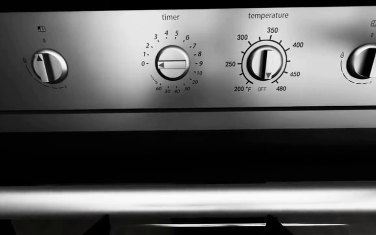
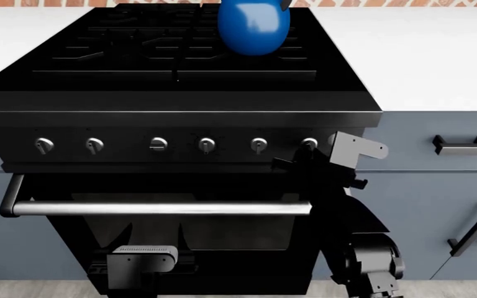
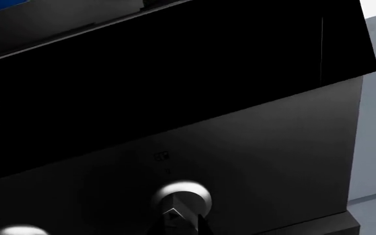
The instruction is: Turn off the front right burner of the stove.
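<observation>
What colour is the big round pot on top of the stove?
Shiny blue. The pot shows best in the head view, on the black stove.

blue kettle (image 2: pixel 254 26) on grates | grey-blue cabinets (image 2: pixel 437 186) | white counter (image 2: pixel 421 56)

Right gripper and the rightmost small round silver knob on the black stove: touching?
Cannot tell. In the right wrist view dark gripper tips overlap the rightmost small round silver knob; no gap shows there, but no clear contact either. The head view hides it.
</observation>
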Motion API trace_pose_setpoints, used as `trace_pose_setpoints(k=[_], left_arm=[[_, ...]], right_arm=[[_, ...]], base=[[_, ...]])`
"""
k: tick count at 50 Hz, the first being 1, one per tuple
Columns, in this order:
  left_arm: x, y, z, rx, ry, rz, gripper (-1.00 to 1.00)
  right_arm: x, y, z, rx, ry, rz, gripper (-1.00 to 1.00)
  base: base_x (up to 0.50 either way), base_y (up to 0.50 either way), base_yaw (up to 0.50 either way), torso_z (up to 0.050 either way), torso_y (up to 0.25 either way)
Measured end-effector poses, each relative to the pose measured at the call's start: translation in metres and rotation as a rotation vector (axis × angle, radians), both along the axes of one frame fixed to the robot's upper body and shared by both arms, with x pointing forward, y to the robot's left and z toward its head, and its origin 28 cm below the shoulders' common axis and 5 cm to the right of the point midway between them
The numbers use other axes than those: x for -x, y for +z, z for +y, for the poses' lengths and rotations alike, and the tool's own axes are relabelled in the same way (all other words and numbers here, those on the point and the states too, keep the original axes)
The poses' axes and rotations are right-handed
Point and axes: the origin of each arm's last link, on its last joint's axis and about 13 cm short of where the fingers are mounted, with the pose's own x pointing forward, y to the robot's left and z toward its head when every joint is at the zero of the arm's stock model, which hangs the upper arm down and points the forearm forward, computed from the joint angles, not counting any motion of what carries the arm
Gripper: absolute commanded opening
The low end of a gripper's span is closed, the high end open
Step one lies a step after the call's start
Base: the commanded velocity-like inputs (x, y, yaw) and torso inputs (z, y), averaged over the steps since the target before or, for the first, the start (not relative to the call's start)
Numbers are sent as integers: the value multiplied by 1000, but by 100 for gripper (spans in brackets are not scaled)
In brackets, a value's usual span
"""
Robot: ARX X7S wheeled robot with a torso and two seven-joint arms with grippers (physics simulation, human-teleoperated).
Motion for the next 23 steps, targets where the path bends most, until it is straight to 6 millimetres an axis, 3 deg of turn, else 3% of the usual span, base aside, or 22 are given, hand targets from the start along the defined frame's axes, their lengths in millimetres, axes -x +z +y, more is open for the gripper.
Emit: trace_pose_setpoints(k=[23], left_arm=[[0,0,0,0,0,0,100]], right_arm=[[-7,2,-3,-106,4,21,-100]], base=[[7,1,4,0,0]])
